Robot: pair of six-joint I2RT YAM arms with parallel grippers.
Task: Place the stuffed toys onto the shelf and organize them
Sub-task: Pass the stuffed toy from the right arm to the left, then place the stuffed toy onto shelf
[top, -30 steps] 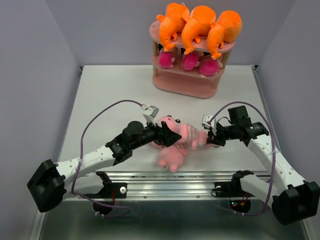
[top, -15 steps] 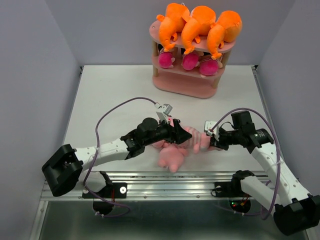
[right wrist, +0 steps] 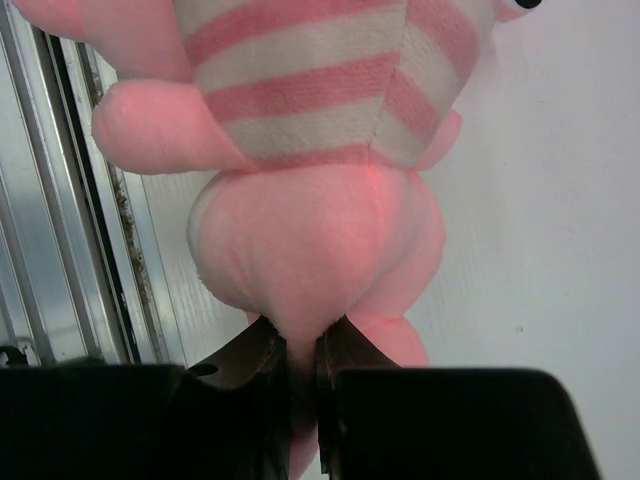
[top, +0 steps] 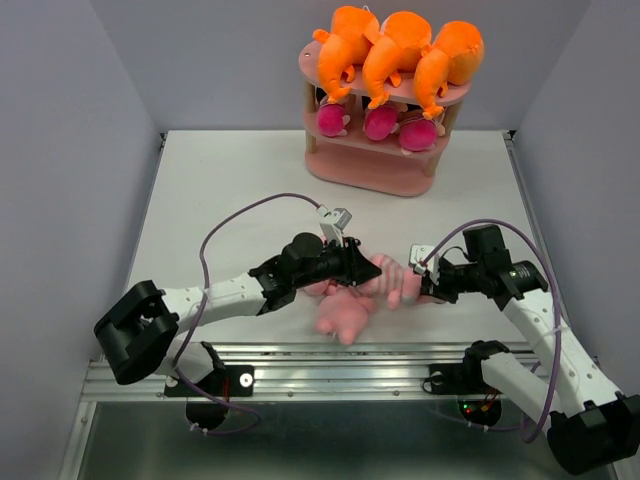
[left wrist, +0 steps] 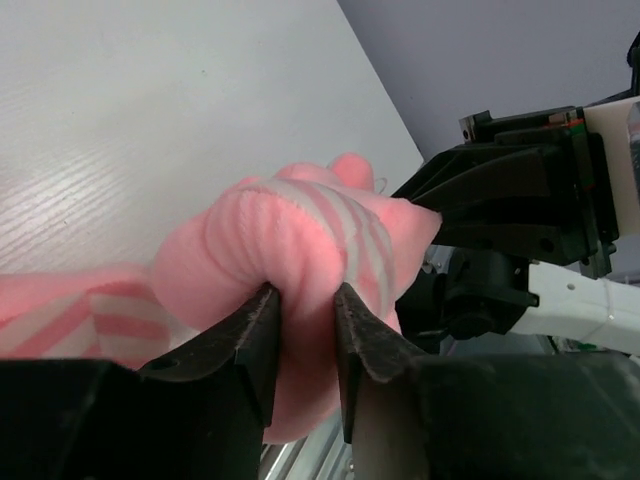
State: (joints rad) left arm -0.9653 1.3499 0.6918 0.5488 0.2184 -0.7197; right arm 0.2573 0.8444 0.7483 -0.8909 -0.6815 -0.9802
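A pale pink striped pig (top: 392,282) hangs low over the table's near middle, held between both grippers. My left gripper (top: 365,268) is shut on its striped body (left wrist: 300,240), the plush bulging between the fingers. My right gripper (top: 428,288) is shut on the pig's rear (right wrist: 310,260). Another pink stuffed toy (top: 345,315) lies on the table just below and in front. The pink shelf (top: 365,175) stands at the back, with three orange monsters (top: 400,50) on its top tier and three magenta dolls (top: 380,122) on the middle tier.
A metal rail (top: 350,355) runs along the near table edge, right under the lying toy. Grey walls close in the table on the left, right and back. A purple cable (top: 260,205) loops up from the left arm.
My left arm has reached right along the pig and its jaws have closed from wide open onto the striped body. My right gripper has stayed shut on the rear.
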